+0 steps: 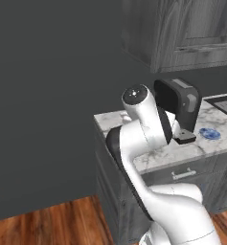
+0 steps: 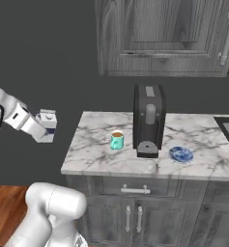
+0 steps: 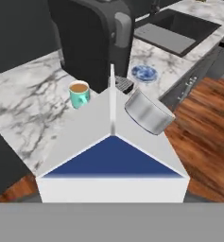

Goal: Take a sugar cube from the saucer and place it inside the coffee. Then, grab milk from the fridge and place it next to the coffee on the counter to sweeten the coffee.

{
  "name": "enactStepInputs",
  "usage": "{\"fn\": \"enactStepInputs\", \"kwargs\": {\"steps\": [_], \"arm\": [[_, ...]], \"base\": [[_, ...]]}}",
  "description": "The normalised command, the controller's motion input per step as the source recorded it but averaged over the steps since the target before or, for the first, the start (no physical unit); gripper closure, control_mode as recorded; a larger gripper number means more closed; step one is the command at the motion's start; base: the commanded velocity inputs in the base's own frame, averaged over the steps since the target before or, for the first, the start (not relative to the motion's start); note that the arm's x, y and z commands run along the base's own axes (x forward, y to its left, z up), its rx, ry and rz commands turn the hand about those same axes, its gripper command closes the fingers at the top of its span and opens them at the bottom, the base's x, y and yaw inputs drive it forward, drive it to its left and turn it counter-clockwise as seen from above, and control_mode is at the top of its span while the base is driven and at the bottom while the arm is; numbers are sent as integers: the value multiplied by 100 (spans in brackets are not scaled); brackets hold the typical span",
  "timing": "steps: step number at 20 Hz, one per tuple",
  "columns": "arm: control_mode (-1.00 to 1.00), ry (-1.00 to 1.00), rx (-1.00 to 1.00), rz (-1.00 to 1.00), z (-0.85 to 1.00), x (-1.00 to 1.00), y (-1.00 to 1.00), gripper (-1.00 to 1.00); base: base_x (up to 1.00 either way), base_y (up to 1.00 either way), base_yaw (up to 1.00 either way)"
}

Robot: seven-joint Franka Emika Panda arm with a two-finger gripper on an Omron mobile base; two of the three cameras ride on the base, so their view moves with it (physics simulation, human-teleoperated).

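White marble counter [image 2: 96,144] bears one coffee [image 2: 117,140] and one saucer [image 2: 181,154]; gripper [image 2: 44,129] clamps one milk [image 2: 48,123].

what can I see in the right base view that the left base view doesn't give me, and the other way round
Right base view alone: the small teal cup of brown coffee on the marble, and the small white milk carton with blue print held in the gripper, off the counter's left end.

Left base view alone: more of the wood-plank floor left of the cabinets.

Both: the white marble counter, the black coffee machine, the blue-and-white saucer to its right, and the grey wood-grain cabinets.
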Motion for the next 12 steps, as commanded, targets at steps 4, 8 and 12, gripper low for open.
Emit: {"fn": "enactStepInputs", "kwargs": {"steps": [4, 8, 12], "arm": [[-100, 8, -11, -55, -30, 64, 0, 100], [-100, 0, -8, -24, -12, 45, 0, 100], [-100, 0, -11, -12, -36, 42, 0, 100]], "base": [[0, 0, 0], [0, 0, 0], [0, 0, 0]]}}
